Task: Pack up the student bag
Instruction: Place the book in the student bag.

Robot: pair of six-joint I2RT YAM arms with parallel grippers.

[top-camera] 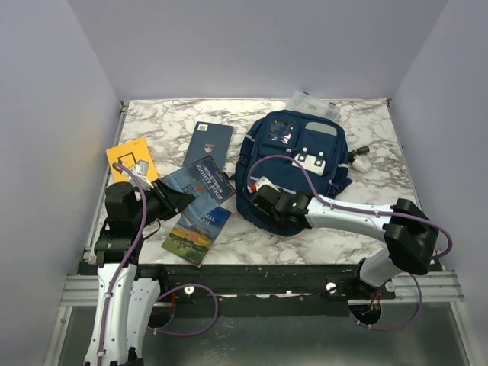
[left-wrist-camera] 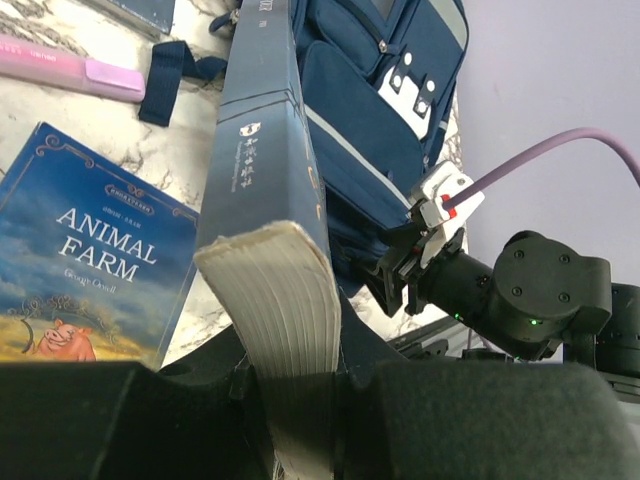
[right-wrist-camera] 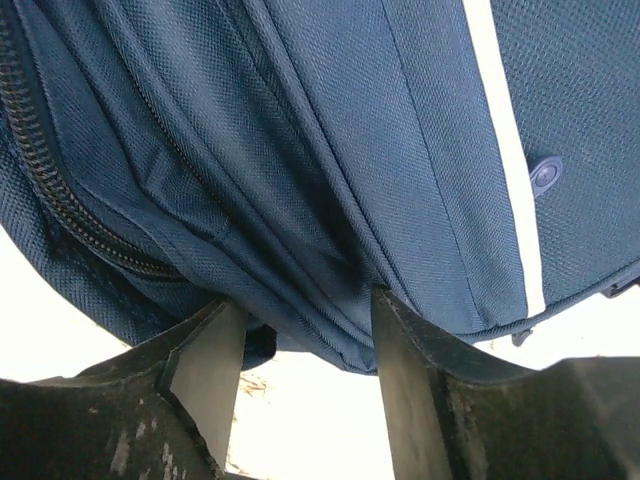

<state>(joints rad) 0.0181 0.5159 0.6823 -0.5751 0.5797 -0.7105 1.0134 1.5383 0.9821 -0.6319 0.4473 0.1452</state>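
Marble surface (top-camera: 366,229): student bag (top-camera: 293,152) lies centre-right on it, front up. Thick blue book (left-wrist-camera: 270,170) is clamped in the left hand (left-wrist-camera: 300,400), lifted just left of the bag. Right hand (right-wrist-camera: 300,340) is closing on a fold at the bag's near edge. Step looks like loading the book. Next it likely needs the opening held apart and the book steered in.

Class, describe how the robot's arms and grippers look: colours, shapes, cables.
Left arm and right arm: white tubular links, bulky black joints, each trailing a purple cable. Right gripper and left gripper: black wedge fingers. A green light glows on the right wrist.
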